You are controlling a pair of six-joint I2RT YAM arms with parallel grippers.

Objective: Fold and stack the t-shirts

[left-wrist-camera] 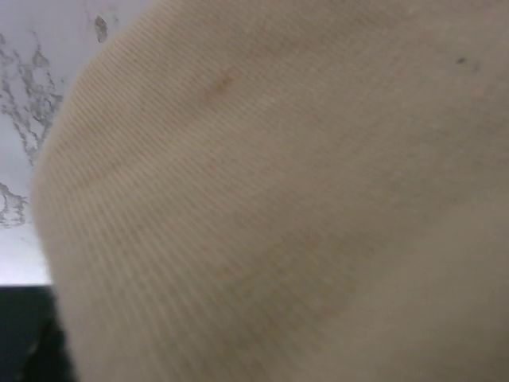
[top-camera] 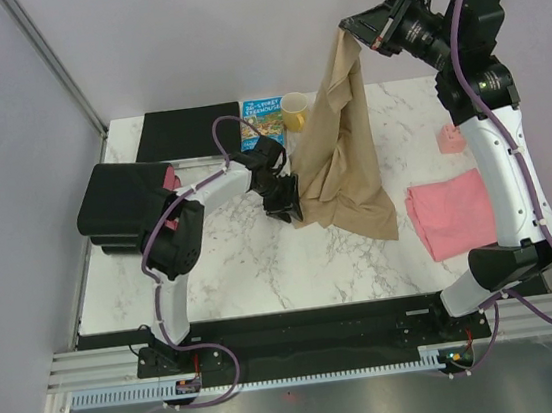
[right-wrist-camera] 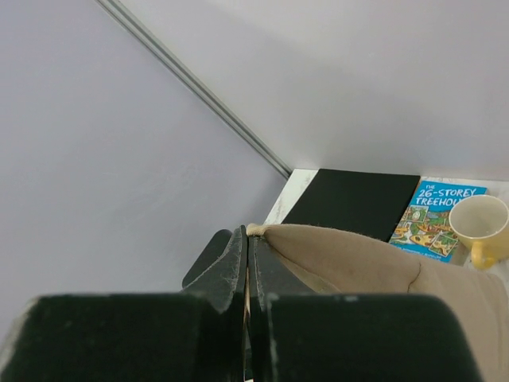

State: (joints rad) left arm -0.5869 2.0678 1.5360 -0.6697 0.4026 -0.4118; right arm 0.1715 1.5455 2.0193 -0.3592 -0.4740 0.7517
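Observation:
The tan t-shirt [top-camera: 346, 158] hangs from high over the table's back, its lower end resting on the marble. My right gripper [top-camera: 347, 26] is shut on its top edge; in the right wrist view the fingers [right-wrist-camera: 247, 232] pinch a tan fold [right-wrist-camera: 358, 259]. My left gripper [top-camera: 284, 201] sits low against the shirt's lower left edge. Ribbed tan cloth [left-wrist-camera: 278, 199] fills the left wrist view and hides the fingers. The pink t-shirt [top-camera: 450, 213] lies folded flat at the right of the table.
A yellow mug [top-camera: 295, 111] and a blue book [top-camera: 263, 119] stand behind the hanging shirt, with a black mat [top-camera: 189, 131] to their left. A black and pink box [top-camera: 127, 205] sits at the left edge. A small pink block [top-camera: 450, 138] lies at the right.

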